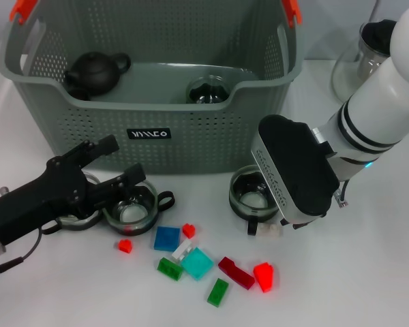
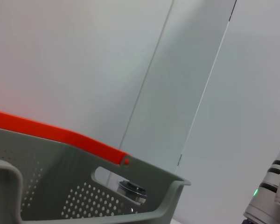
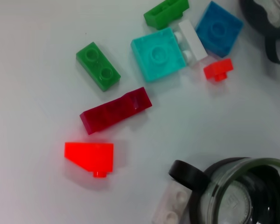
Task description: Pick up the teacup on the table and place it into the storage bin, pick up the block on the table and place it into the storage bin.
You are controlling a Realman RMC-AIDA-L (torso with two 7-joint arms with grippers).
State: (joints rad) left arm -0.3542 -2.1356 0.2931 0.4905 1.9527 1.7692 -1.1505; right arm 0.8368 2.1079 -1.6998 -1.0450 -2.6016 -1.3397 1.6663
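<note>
Right gripper (image 1: pixel 276 228) sits low over the clear glass teacup with the black handle (image 1: pixel 251 194), just in front of the large grey-green perforated plastic storage bin (image 1: pixel 211 139); its black wrist housing hides the fingers, so I can't tell how the jaws stand or whether they touch the cup. My read: it's lined up on this cup because it's the nearest one on its side, with a short lift over the bin's front wall. Right wrist view shows that cup's rim and handle (image 3: pixel 242 193) at the frame edge with a white brick (image 3: pixel 170 210) touching the handle, which could get dragged along on a grab. Left gripper (image 1: pixel 119 184) is held level well above a second glass cup with a black handle (image 1: pixel 133 208) near the bin's left front corner; its black fingers look spread, both well above the table, nothing clamped as far as I can see. A third glass piece lies partly under that arm, too hidden to identify. Bin already holds a dark matte teapot (image 1: pixel 92 71) and another glass cup (image 1: pixel 208 90), so there's free floor between them. Blocks lie scattered on the white table (image 1: pixel 368 286) between the two cups, none picked: a blue square (image 1: pixel 167 238), a teal square (image 1: pixel 198 262), two green bricks, a dark red brick (image 1: pixel 236 272) and a bright red wedge (image 1: pixel 264 276). Target cup: transparent, thick-walled, stands upright, handle towards the blocks.
</note>
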